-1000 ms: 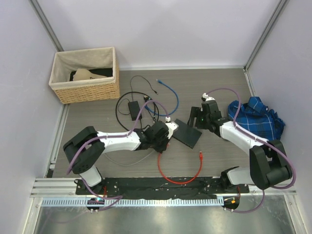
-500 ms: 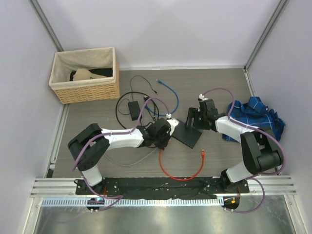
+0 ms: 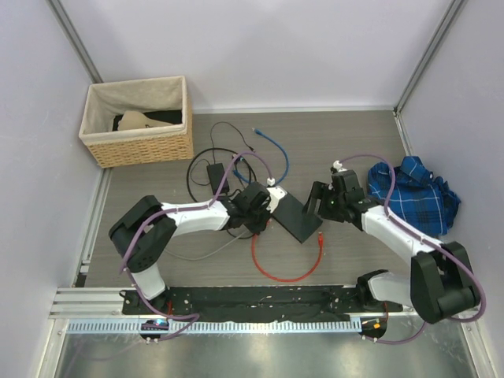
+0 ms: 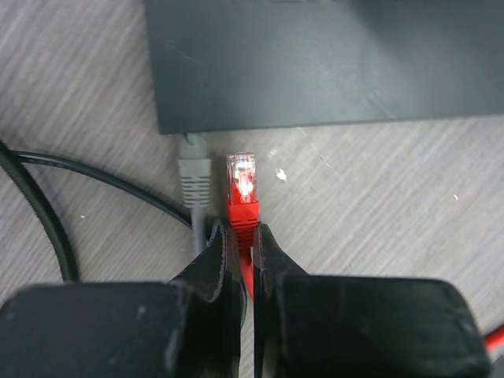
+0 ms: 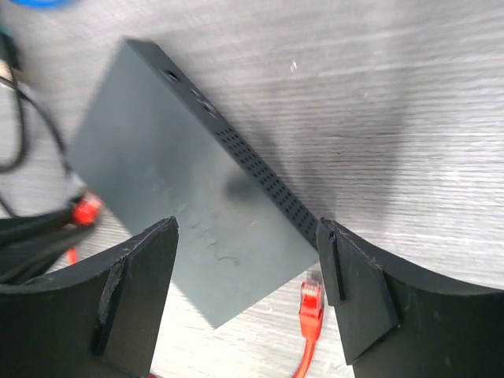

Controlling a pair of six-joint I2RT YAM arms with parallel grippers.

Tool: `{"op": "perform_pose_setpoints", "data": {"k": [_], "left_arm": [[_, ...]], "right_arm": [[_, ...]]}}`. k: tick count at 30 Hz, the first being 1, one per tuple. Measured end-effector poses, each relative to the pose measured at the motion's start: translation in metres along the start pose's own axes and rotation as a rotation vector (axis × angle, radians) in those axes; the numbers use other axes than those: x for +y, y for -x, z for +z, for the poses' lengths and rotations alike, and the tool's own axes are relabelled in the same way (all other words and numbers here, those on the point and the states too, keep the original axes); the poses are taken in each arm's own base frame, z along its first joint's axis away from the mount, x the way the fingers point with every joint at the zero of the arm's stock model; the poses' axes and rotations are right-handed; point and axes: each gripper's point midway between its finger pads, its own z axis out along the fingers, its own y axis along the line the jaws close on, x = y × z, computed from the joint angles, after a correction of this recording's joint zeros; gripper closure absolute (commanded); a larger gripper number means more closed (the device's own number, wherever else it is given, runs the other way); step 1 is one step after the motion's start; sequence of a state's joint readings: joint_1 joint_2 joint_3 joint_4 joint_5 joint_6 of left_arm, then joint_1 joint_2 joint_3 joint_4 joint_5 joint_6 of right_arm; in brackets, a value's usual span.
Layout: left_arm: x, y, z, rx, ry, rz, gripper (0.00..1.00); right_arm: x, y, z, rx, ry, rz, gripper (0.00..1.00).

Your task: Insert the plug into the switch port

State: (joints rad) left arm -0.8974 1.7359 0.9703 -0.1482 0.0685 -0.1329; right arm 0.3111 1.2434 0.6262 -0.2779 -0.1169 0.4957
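The left gripper [image 4: 242, 236] is clenched on the rear end of the red plug [image 4: 242, 183]. The plug points straight ahead of the gripper at the switch [image 4: 331, 63], its tip just short of the near edge. A grey plug [image 4: 193, 169] lies just left of it. The right gripper [image 5: 248, 232] is released, its jaws wide to either side of the switch's corner. Whether they touch it cannot be told.

The switch [image 3: 295, 216] lies mid worktop [image 3: 346, 142], the right pincer [image 5: 246, 236] astride its right corner. The plug [image 4: 242, 185], in the left pincer [image 4: 240, 236], is just short of its left edge, another plug [image 4: 193, 169] beside it. The basket [image 3: 138, 142] stands far left, the cloth [image 3: 417, 193] right, the brick [image 3: 216, 175] behind the left pincer.
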Motion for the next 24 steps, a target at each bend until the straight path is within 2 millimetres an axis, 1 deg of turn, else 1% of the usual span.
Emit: {"op": "perform_pose_setpoints", "data": {"k": [3,4,7,9,10,13,15,17,20,24], "left_arm": [[-0.004,0.002,-0.006,-0.005,-0.024,0.012,1.0],[-0.006,0.004,-0.01,-0.013,-0.029,0.012,1.0],[-0.01,0.017,-0.027,-0.061,-0.044,0.012,1.0],[-0.013,0.025,-0.037,-0.096,-0.056,0.008,1.0],[-0.015,0.029,-0.042,-0.114,-0.063,0.002,1.0],[-0.02,0.038,-0.053,-0.151,-0.085,-0.014,1.0],[-0.024,0.04,-0.056,-0.162,-0.1,-0.029,1.0],[-0.026,0.04,-0.056,-0.166,-0.111,-0.036,1.0],[-0.03,0.037,-0.055,-0.163,-0.127,-0.051,1.0],[-0.035,0.038,-0.057,-0.17,-0.146,-0.06,1.0]], "right_arm": [[0.008,0.014,-0.015,-0.065,0.021,0.013,0.24],[0.012,0.019,-0.02,-0.088,0.039,0.02,0.27],[0.03,0.029,-0.036,-0.142,0.12,0.054,0.32],[0.046,0.033,-0.041,-0.163,0.196,0.086,0.34],[0.054,0.031,-0.042,-0.165,0.238,0.102,0.35],[0.072,0.016,-0.039,-0.129,0.336,0.152,0.38],[0.081,0.003,-0.036,-0.092,0.383,0.183,0.4],[0.09,-0.006,-0.033,-0.066,0.427,0.212,0.41],[0.103,-0.014,-0.031,-0.038,0.478,0.249,0.43],[0.119,-0.017,-0.028,-0.022,0.533,0.278,0.48]]}}
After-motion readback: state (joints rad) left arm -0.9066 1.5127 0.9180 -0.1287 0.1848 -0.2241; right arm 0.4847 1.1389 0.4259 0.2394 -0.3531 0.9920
